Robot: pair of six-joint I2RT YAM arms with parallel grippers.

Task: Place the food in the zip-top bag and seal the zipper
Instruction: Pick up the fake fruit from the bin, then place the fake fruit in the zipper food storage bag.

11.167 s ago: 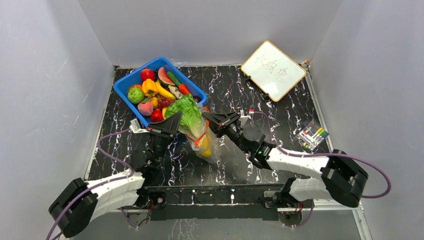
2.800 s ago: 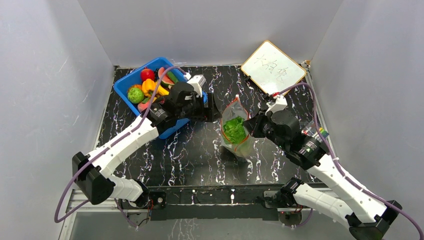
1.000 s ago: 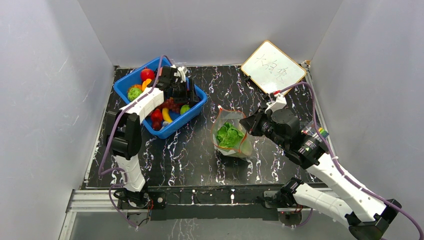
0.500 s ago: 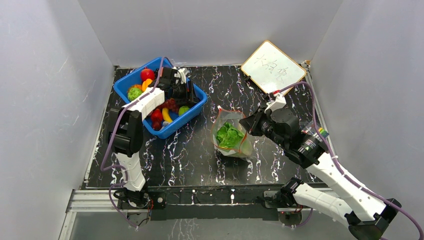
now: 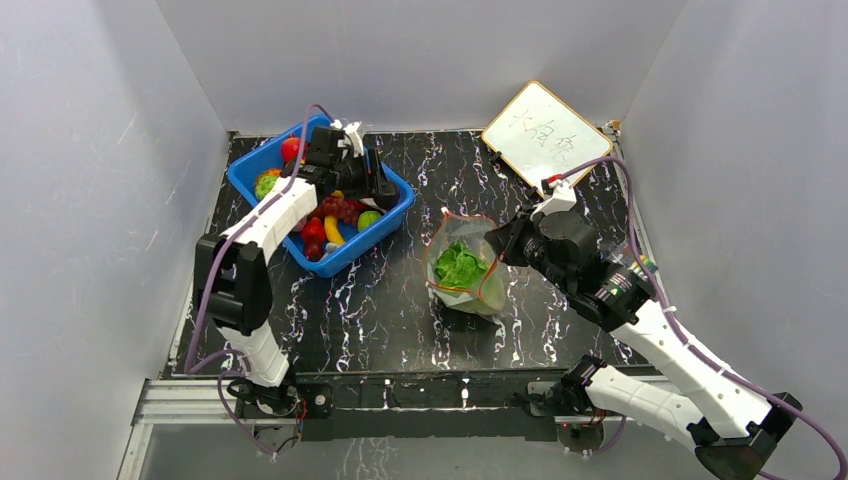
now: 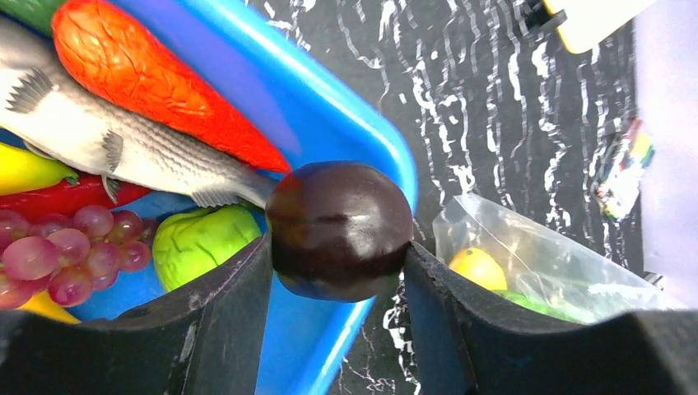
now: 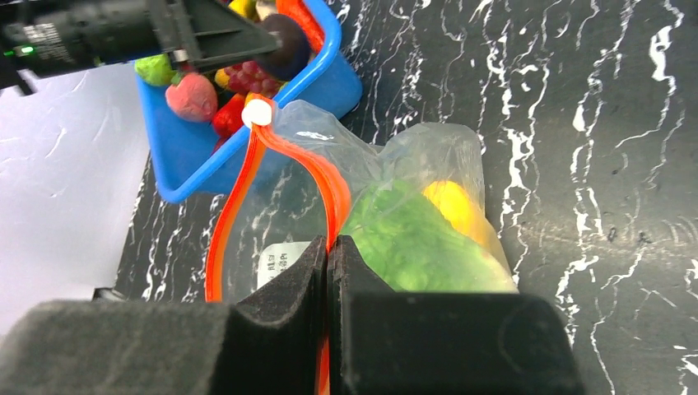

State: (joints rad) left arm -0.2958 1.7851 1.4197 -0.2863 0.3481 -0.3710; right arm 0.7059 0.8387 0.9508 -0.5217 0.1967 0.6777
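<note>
Black, white-veined marble tabletop [image 5: 400, 310] boxed in by pale grey walls, from above. Far left, blue plastic bin [image 5: 375, 232] heaped with bright toy food. Stretched over it, left gripper [image 5: 382, 192], grip too small to read from up here. Mid-table, clear zip-top bag [image 5: 462, 290] standing with green toy lettuce [image 5: 458, 267] inside, pinched at its right edge by the right gripper [image 5: 497, 247]. Back right corner: wood-framed white dry-erase board [image 5: 546, 127]. Beside the right arm, small clear pack of coloured markers [image 5: 628, 268].

Over to the left wrist! Clamped squarely on a dark glossy round plum [image 6: 340, 230], jaws roughly half spread and pressed to both its sides, hanging over the bin's corner rim. Down in the bin: grey toy fish [image 6: 107, 148], bunch of purple grapes [image 6: 58, 255], green lime [image 6: 202, 243] just beside the left finger [image 6: 222, 317]. Off to the right on the marble, the bag, apart from the plum.

Now the right wrist. Squeezed fully together on the red-orange zipper strip [image 7: 292, 164], pads [image 7: 288, 288] flat against each other with only that thin strip between. Mouth gaping in a wide loop. Inside: lettuce and a yellow lemon [image 7: 451, 206] touching, white label [image 7: 284, 262] showing through the plastic. At the strip's far end, small white slider tab [image 7: 257, 111], close to the bin.
</note>
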